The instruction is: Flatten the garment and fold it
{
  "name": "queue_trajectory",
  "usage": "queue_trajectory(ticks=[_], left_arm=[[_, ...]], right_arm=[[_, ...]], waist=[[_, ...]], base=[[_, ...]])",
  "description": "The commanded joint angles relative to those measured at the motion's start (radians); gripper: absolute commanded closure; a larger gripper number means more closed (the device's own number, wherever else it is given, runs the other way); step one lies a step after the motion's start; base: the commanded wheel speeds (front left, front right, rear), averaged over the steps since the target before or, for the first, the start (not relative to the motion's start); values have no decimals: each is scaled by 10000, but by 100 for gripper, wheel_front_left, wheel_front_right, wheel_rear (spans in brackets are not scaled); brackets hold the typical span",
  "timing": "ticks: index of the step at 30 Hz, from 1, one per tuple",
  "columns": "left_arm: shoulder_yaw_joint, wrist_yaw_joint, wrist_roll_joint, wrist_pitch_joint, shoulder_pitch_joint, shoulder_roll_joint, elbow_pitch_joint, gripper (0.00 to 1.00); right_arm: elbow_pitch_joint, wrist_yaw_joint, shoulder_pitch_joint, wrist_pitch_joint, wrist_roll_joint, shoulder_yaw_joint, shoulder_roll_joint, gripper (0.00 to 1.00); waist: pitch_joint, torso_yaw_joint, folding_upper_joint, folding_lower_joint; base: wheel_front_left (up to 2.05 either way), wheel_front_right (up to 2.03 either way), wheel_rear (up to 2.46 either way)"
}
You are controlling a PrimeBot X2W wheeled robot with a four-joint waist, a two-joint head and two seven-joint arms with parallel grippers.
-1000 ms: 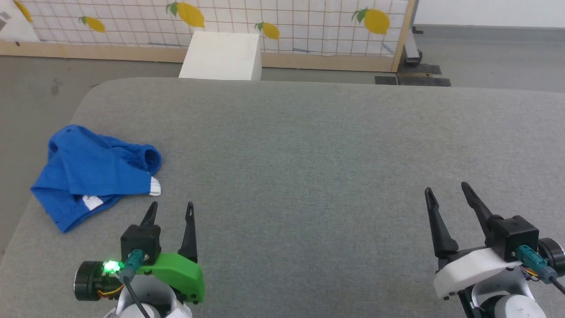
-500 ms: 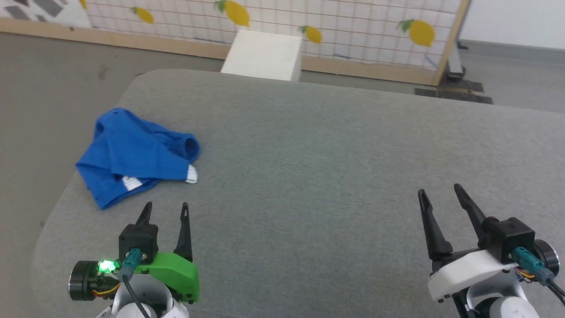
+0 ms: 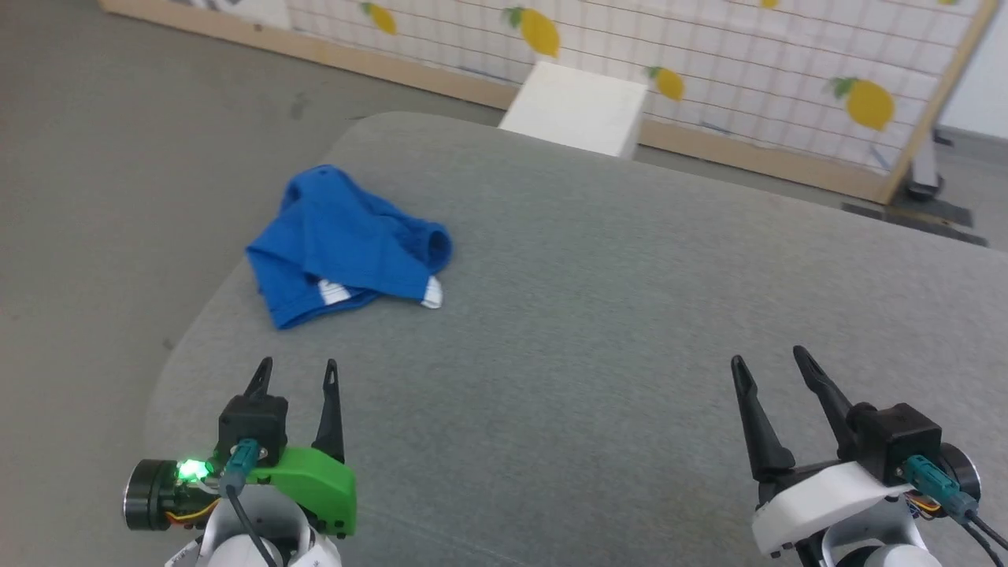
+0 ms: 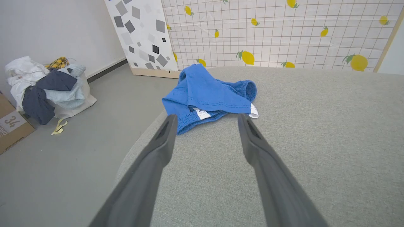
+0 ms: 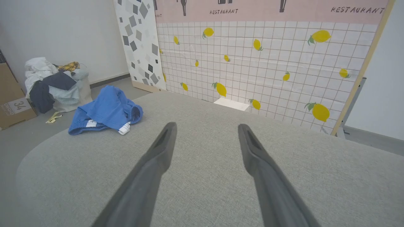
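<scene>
The blue shorts (image 3: pixel 354 236) lie crumpled near the left edge of the grey worktop (image 3: pixel 591 331). The left gripper (image 3: pixel 298 363) and right gripper (image 3: pixel 768 354) hold nothing, jaws wide apart.

A staged test room: propped lemon-print backdrop panel (image 5: pixel 268 69); clothes heap (image 5: pixel 53 82) beside a cardboard box (image 5: pixel 12 104).

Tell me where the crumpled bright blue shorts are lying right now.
In the head view the crumpled bright blue shorts lie near the left edge of the grey padded table, ahead of the open left gripper, not touching it.
</scene>
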Motion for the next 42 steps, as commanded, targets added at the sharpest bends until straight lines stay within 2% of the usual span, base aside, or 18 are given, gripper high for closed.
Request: queue_trajectory(ticks=[1,12,24,36,42], left_arm=[[-33,77,56,-14,-204,105,24,0],[-171,185,90,-27,-236,162,61,0],[-242,270,48,-59,-255,261,27,0],[-137,390,-125,-63,-261,381,-191,0],[-41,32,-356,290,-852,732,-276,0]], right_arm=[[-74,-15,141,-26,86,37,26,0],[-33,-15,236,-87,169,116,26,0],[-16,-15,245,-182,233,123,26,0],[-105,-15,123,-102,135,180,26,0],[-491,-15,-125,119,-140,181,-137,0]], waist=[[-79,588,0,0],[-96,1271,0,0],[-89,1420,0,0],[227,1054,0,0],[1157,438,0,0]], base=[[0,0,0],[0,0,0],[0,0,0],[0,0,0],[0,0,0]])
